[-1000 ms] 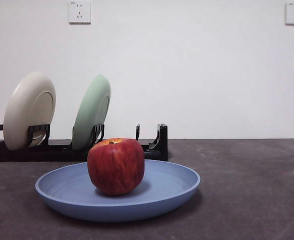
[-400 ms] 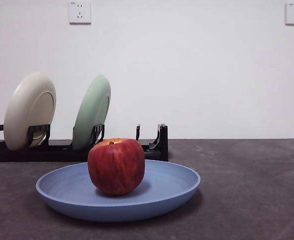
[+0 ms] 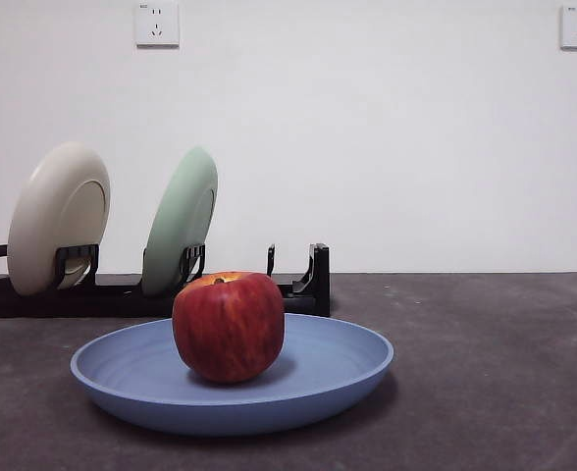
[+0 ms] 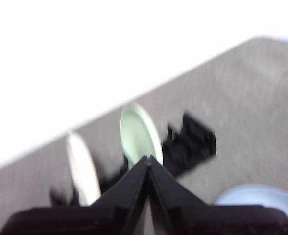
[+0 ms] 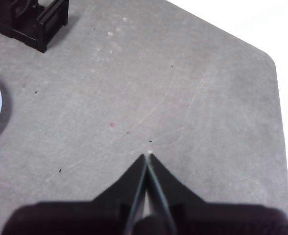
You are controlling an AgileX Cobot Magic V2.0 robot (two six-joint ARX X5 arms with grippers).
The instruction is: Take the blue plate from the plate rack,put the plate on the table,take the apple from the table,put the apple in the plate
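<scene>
We are keeping the left gripper (image 4: 148, 159) pinched together with nothing between its jaws, up in the air above the table (image 3: 485, 373). The right gripper (image 5: 148, 155) is pinched together too, holding nothing, over a bare part of the table. Neither one is showing in the front view.

From the left gripper, the plate rack (image 4: 190, 142) is lying just past the jaw tips, at about 1 o'clock in that wrist picture. The pale green plate (image 4: 140, 134) is sitting at about 12 o'clock and the cream plate (image 4: 82, 169) at about 10 o'clock. The blue plate (image 4: 261, 198) is peeking in at about 4 o'clock. That picture is blurry.

In the front view, the apple (image 3: 229, 326) is sitting in the middle of the blue plate, and the plate is lying flat on the table in front of the rack. We think the job looks done.

To finish well, we are thinking the arms should be kept high and well apart from the plate, so nothing bumps the apple or makes it roll.
</scene>
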